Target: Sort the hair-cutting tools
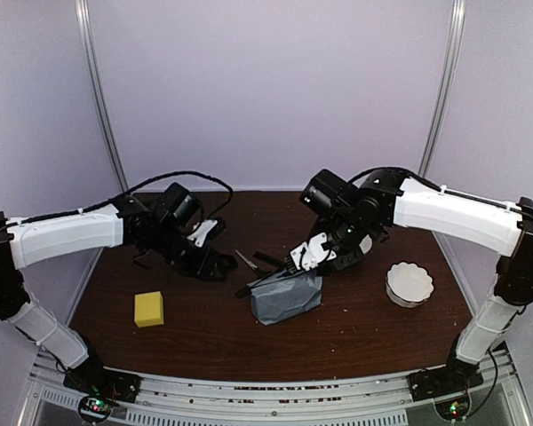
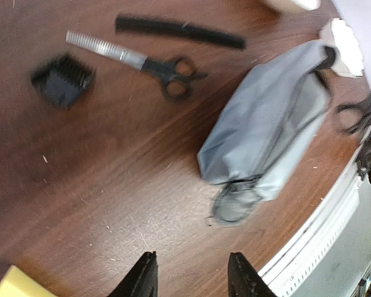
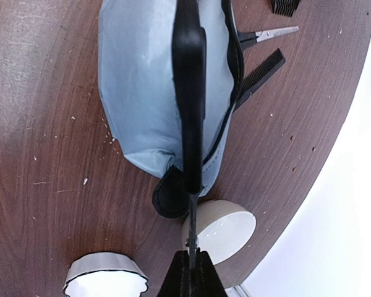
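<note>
My right gripper point(image 3: 191, 257) is shut on the steel blades of a pair of black-handled scissors point(image 3: 190, 93). Their handle points out over the grey zip pouch point(image 3: 142, 86), just above it. My left gripper point(image 2: 191, 278) hovers open over bare table near the pouch point(image 2: 266, 136), with nothing between its fingers. A second pair of scissors point(image 2: 136, 60), a slim black comb point(image 2: 179, 32) and a small black attachment point(image 2: 62, 80) lie on the wood beyond it. In the top view the right gripper point(image 1: 293, 262) is at the pouch's point(image 1: 286, 297) upper edge and the left gripper point(image 1: 222, 266) is to its left.
A scalloped white bowl point(image 1: 409, 284) stands right of the pouch. A smooth white bowl point(image 3: 226, 229) sits near the table's edge beside it. A yellow sponge block point(image 1: 148, 308) lies at the front left. The table's metal front rail point(image 2: 315, 241) runs close to the pouch.
</note>
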You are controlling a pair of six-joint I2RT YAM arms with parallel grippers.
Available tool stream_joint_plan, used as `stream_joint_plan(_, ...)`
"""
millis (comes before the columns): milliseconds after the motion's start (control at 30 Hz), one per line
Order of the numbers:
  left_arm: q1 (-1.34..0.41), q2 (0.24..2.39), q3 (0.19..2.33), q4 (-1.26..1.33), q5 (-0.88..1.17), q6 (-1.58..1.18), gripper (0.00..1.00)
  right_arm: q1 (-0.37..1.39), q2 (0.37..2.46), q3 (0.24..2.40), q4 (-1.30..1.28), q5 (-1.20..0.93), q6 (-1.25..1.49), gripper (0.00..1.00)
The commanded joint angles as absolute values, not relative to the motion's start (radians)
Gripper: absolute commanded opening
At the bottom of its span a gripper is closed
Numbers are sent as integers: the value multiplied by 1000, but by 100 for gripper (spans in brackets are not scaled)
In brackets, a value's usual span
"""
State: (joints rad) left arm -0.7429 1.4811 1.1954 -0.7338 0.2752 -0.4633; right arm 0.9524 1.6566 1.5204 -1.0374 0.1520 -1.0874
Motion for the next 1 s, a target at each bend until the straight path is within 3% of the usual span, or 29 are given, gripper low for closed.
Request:
stream_joint_plan(0, -747, 1488, 1031, -424, 324, -650, 42, 905, 1714, 1600, -1150, 135, -1036, 0)
stream_joint_plan(267, -751, 1523, 870, -88, 453, -810, 39, 885, 1774, 1667, -1175, 176, -1029, 0)
stream_joint_plan(733, -749, 1641, 854, 29, 570, -887, 30, 887, 1876, 1756, -1233, 166, -1047, 0)
stream_joint_plan(800, -750, 1632, 853, 30, 579, -891, 31, 888, 1879, 1752, -1236, 162, -1053, 0)
stream_joint_plan(900, -751, 1607, 844, 8, 569, -897, 44, 889, 1886, 1753, -1237, 159, -1055, 0)
stream_joint_plan(967, -750, 1590, 829, 9, 564, -905, 46, 891, 1887, 1755, -1237, 150, -1055, 0)
